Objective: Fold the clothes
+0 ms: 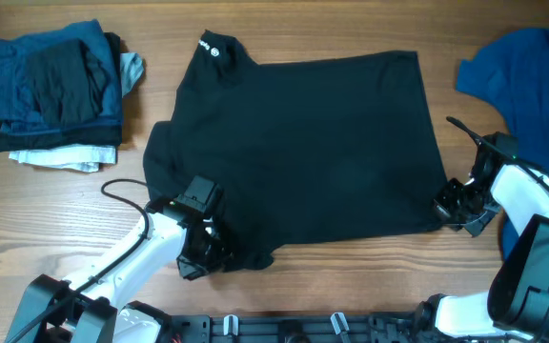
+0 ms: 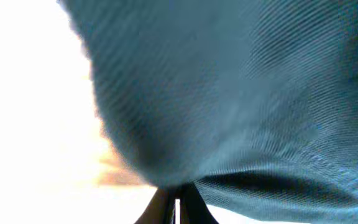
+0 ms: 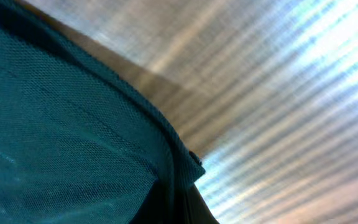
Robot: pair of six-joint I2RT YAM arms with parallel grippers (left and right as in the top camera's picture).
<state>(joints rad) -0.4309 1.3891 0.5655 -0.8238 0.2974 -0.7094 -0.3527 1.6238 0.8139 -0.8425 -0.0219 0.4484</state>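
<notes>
The black T-shirt (image 1: pixel 303 152) is spread flat in the middle of the table (image 1: pixel 351 286), with its white logo (image 1: pixel 213 51) up on the sleeve, around 11 o'clock. The shirt's corner at 7 o'clock is pinched by the left gripper (image 1: pixel 201 252). In the left wrist view the fingers (image 2: pixel 163 208) are seen pressed together with cloth bunched right at them. The corner at 4 o'clock is clamped by the right gripper (image 1: pixel 453 205), and in the right wrist view the hem is seen running down into the closed jaws. Further out, a blue shirt (image 1: pixel 527 71) is lying at 2 o'clock and a stack of folded clothes (image 1: pixel 55 90) at 10 o'clock.
</notes>
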